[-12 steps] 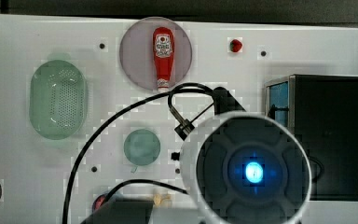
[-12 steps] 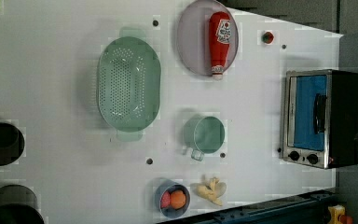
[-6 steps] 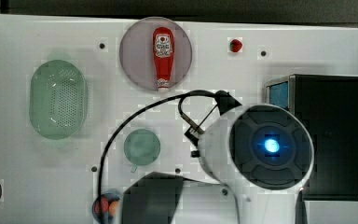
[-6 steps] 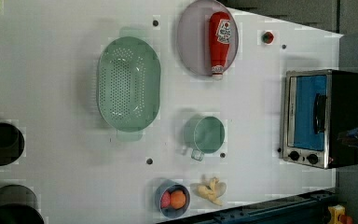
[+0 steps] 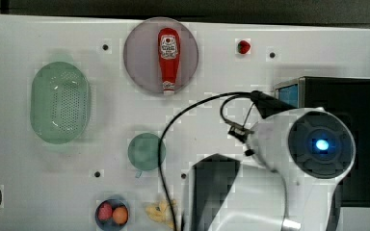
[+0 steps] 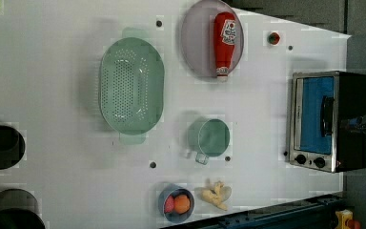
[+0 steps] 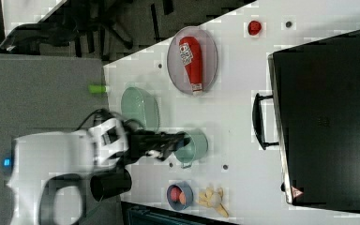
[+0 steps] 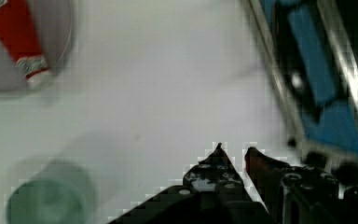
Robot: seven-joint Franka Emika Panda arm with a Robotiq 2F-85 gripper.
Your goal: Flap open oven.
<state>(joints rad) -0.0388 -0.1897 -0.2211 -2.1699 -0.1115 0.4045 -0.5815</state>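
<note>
Gripper [image 8: 233,151] fingers stand close together with a narrow gap, and I see nothing between them, so it holds nothing. In the top view it hangs near the oven's front, well to the side of the green cup [image 7: 193,145].

I see the oven at the top view's right edge of the white table [image 5: 101,115], door shut. Its black handle [image 7: 258,121] is a long bar running along the door, facing the cup. From the gripper, the handle lies toward the right view's right, so I judge I must travel that way and come across the bar.

I count one oven, one cup, one green colander [image 6: 131,86], one ketchup bottle [image 5: 168,58] on one plate [image 5: 139,62].
</note>
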